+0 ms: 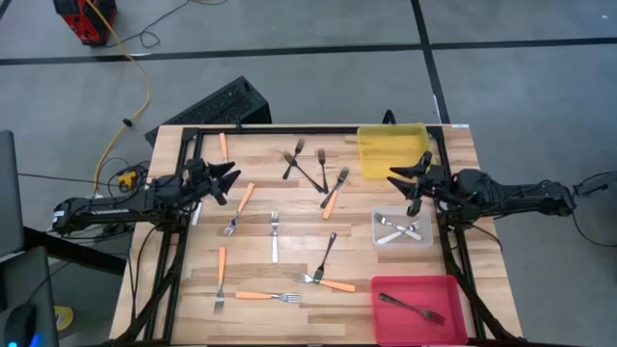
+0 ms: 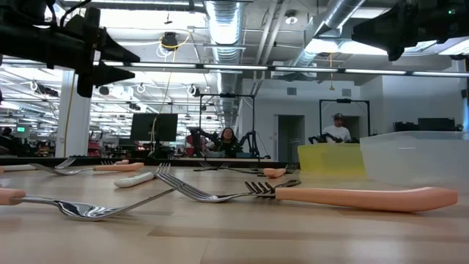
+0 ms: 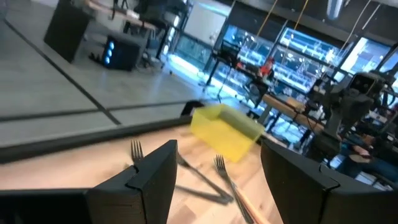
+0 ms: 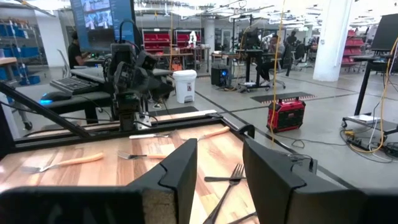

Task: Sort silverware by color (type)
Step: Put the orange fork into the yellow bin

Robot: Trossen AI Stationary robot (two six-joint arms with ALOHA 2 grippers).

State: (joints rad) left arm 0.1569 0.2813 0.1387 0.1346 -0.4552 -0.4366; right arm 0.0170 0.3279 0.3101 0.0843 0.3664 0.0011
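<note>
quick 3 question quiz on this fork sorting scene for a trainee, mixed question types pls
1. True or false: the yellow bin holds forks.
2. Which bin holds a dark fork? A clear B red C yellow
3. Fill in: the clear bin holds ___ forks.

Key
1. False, it looks empty.
2. B, the red bin.
3. Pale silver-white.

Both the left pincer and right pincer hover open, holding nothing.

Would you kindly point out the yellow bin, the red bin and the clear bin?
yellow bin [image 1: 392,165]: high view, bare floor inside it.
red bin [image 1: 453,316]: high view, floor near its right wall.
clear bin [image 1: 380,220]: high view, its left rim.
</note>
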